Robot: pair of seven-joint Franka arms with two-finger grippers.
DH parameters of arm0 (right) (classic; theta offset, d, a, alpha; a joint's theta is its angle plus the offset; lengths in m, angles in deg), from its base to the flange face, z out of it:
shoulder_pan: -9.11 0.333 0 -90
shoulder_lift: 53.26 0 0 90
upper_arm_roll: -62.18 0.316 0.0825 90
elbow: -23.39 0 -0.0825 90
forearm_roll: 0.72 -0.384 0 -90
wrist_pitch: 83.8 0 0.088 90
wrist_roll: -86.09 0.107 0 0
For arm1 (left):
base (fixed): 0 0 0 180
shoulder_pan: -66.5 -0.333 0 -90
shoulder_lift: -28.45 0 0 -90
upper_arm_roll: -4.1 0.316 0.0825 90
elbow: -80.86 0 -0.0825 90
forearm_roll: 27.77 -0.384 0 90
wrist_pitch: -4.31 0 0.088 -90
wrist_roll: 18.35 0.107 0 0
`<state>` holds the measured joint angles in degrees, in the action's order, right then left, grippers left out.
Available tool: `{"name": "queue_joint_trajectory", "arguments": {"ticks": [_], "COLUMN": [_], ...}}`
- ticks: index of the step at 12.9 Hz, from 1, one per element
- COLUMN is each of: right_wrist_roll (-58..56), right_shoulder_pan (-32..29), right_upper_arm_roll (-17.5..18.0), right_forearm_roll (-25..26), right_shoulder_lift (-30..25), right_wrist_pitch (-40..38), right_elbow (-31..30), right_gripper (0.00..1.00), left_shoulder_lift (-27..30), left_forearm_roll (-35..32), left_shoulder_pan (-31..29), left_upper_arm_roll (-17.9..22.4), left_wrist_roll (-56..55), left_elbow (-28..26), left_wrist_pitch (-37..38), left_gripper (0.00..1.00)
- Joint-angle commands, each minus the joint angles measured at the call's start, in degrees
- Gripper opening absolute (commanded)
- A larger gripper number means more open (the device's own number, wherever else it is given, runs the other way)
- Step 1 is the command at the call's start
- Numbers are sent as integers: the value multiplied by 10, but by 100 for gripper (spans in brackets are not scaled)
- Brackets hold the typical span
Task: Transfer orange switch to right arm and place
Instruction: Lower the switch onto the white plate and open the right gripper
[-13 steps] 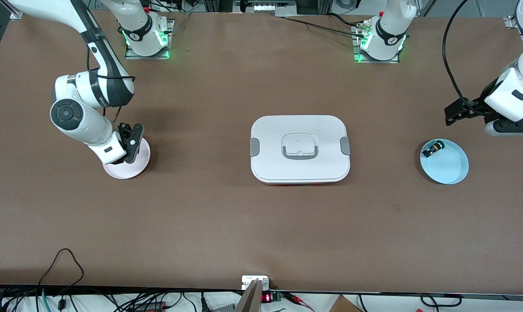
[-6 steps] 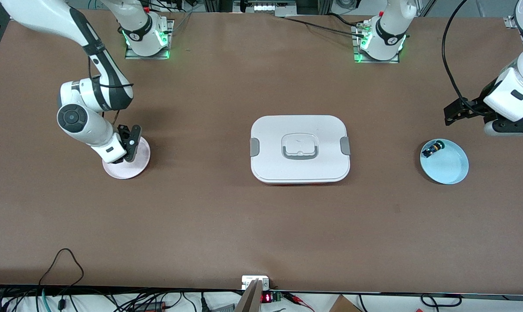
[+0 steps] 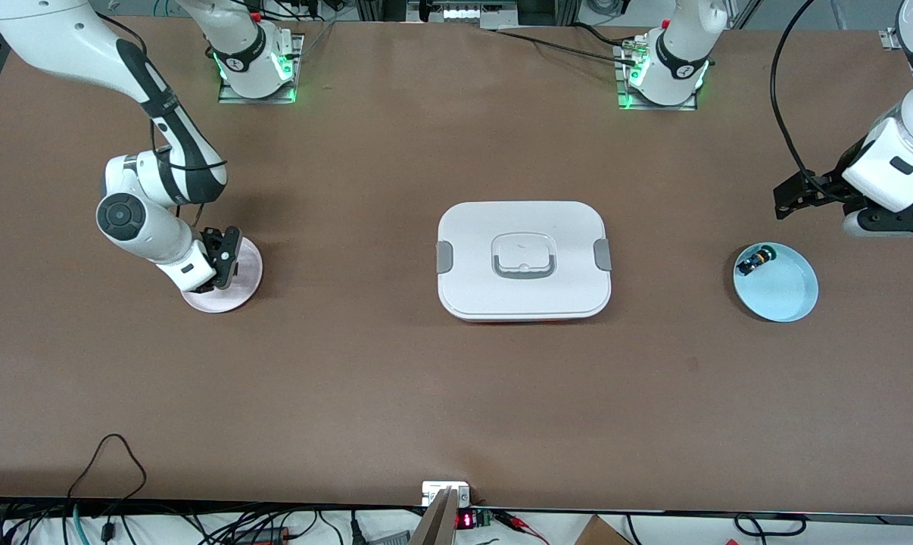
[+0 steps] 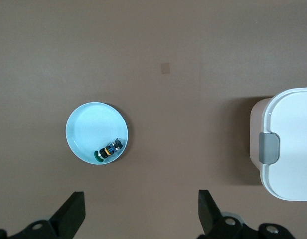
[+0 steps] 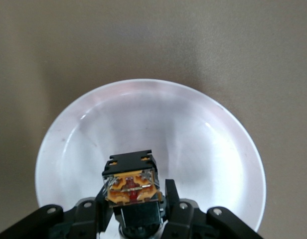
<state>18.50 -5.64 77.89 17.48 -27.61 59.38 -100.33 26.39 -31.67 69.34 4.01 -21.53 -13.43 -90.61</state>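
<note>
My right pincer [image 3: 224,257] hangs low over the pink plate [image 3: 241,291] at the right arm's end of the table. In the right wrist view, its fingers [image 5: 176,206] are closed narrow on the orange switch [image 5: 131,184]; the black body and the amber, brassy terminal end face the wrist camera, and the cap end points down between the fingers, hidden from view. The switch sits directly above the bowl of the pink plate [image 5: 203,149], over its inner part rather than its rim. I cannot tell whether the switch touches the plate surface.

My left pincer [image 3: 793,198] hovers over bare table at the left arm's end, fingers [image 4: 71,214] spread wide with nothing between them; this arm waits. Below it, and nearer to the front camera, lies the blue plate [image 3: 786,291]. A second switch with a green cap [image 3: 755,261] lies on its side inside that plate, against the rim on the part closest to the left pincer; the left wrist view shows the same switch [image 4: 109,148] resting at the plate's [image 4: 91,129] edge.

Between the two pincers, at mid-table, stands a white lidded box [image 3: 523,261] with grey side latches and a recessed handle, well apart from both plates. One latch and corner of the box [image 4: 288,144] show in the left wrist view.
</note>
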Motion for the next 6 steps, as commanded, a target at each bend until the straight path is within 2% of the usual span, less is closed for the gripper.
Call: {"name": "queue_joint_trajectory", "arguments": {"ticks": [1,3,4,5,6], "right_wrist_roll": [-8,-8,3,12,25], "right_shoulder_pan": [-18,-19,-19,-20,-20], "right_upper_arm_roll": [6,6,6,6,5], "right_forearm_roll": [18,18,18,16,11], "right_shoulder_lift": [11,11,9,5,1], "right_wrist_pitch": [24,23,19,17,5], "right_elbow": [-3,-4,-6,-5,-2], "right_gripper": [21,22,52,97,100], "left_shoulder_lift": [3,2,3,2,3], "left_forearm_roll": [4,4,3,2,2], "left_shoulder_pan": [2,1,2,3,4], "left_upper_arm_roll": [0,0,0,0,-1], "left_wrist_roll": [-7,-7,-7,-7,-7], "left_elbow": [7,7,7,8,8], "left_wrist_pitch": [11,17,17,16,16], "left_gripper": [100,100,100,100,100]}}
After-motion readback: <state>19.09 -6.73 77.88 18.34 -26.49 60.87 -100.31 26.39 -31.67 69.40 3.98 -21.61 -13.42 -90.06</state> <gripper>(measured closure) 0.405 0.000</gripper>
